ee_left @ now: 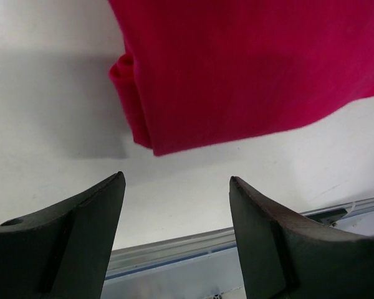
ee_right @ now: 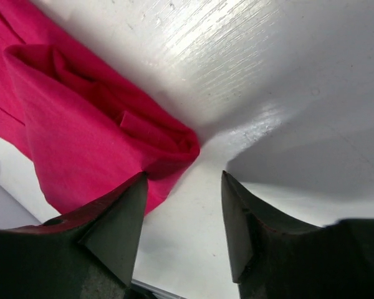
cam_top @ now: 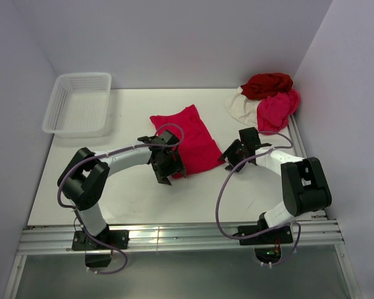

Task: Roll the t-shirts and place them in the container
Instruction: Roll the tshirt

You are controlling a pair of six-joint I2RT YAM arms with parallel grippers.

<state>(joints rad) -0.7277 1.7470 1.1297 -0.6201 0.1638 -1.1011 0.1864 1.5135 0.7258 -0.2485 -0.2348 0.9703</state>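
Crimson t-shirt (cam_top: 190,140) folded into flat strip, not yet rolled. Near corner lies just ahead of left gripper (ee_left: 176,180), fingers spread, empty. Folded edge lies beside one fingertip of right gripper (ee_right: 184,177), also spread, empty. Heap of t-shirts (cam_top: 268,99) well beyond right fingers, unrolled. Judged early stage.

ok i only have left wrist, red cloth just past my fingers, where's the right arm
observer: the right gripper is at the near right edge of the crimson shirt, fingers open, nothing between them.
operator: is it rolled yet
observer: no, it lies as a folded oblong, slanting across the middle.
operator: any more shirts
observer: three, heaped in the far right corner: the dark red shirt at the back, the pink shirt in front of it, the cream shirt to their left.
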